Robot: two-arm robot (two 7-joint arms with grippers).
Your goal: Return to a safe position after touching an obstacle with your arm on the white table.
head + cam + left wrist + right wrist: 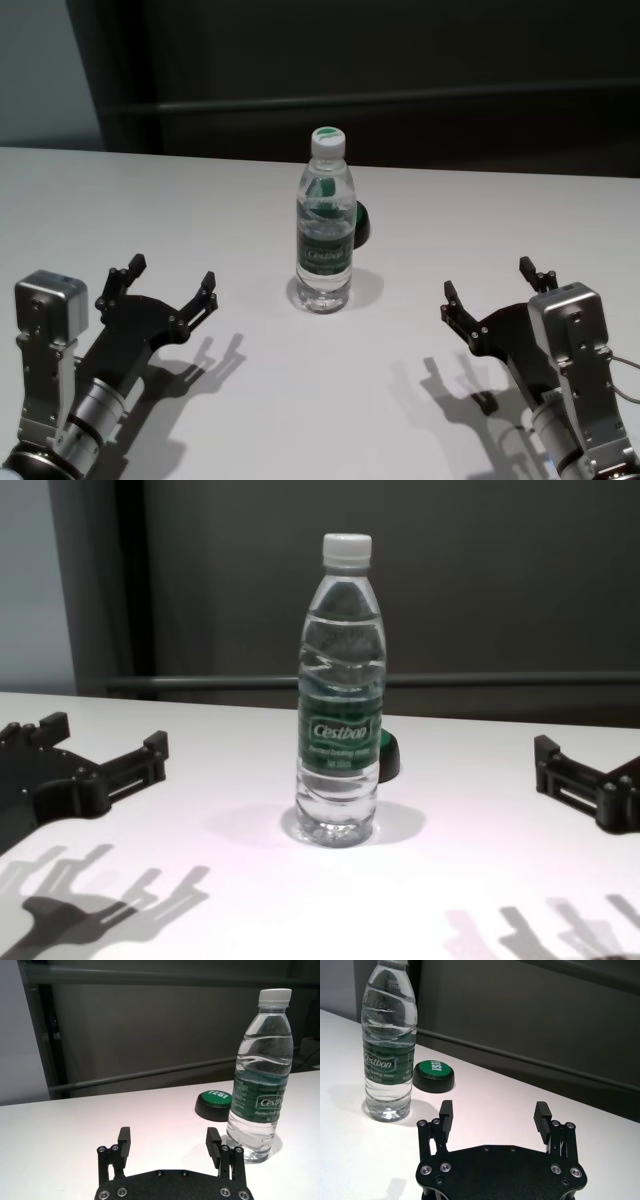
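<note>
- Bottle stands upright on the white table, ahead of both hands and between them, touching neither.
- Left hand: fingers apart, empty, hovering low.
- Right hand: fingers apart, empty, well clear.
- Judgement: retreat straight back and up, slowly; avoid any sideways sweep toward the bottle.

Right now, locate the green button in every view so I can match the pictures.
Head view: green button peeks out behind the bottle, on the robot's right.
Chest view: button half hidden behind the bottle's base.
Left wrist view: button beside the bottle.
Right wrist view: button beside the bottle.
Shared landmark: the bottle.
</note>
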